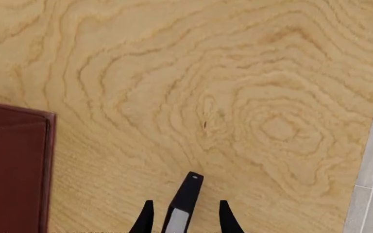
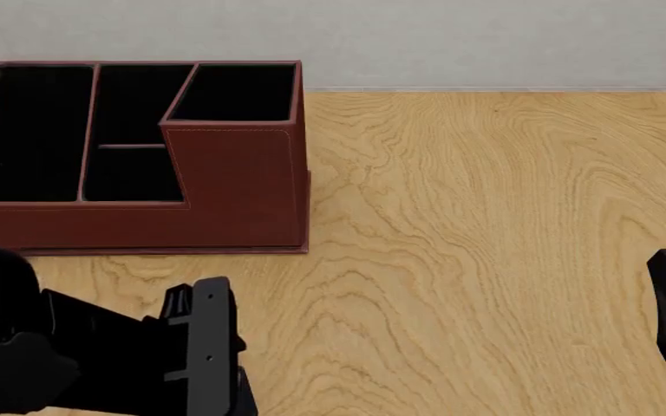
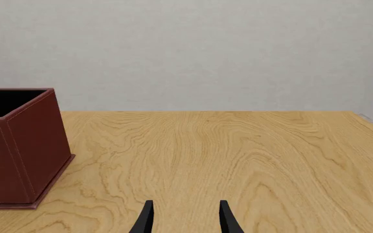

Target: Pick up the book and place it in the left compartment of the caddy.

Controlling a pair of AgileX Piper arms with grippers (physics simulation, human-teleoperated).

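the book (image 1: 185,201) sits on the wooden table (image 2: 484,217) below the open left jaws; right jaws open.

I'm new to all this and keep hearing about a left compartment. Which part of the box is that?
Find the reddish-brown box at the table's far left. Its leftmost black-lined slot is the left compartment: one long low trough running front to back, unlike the two short middle sections or the taller section on the right.
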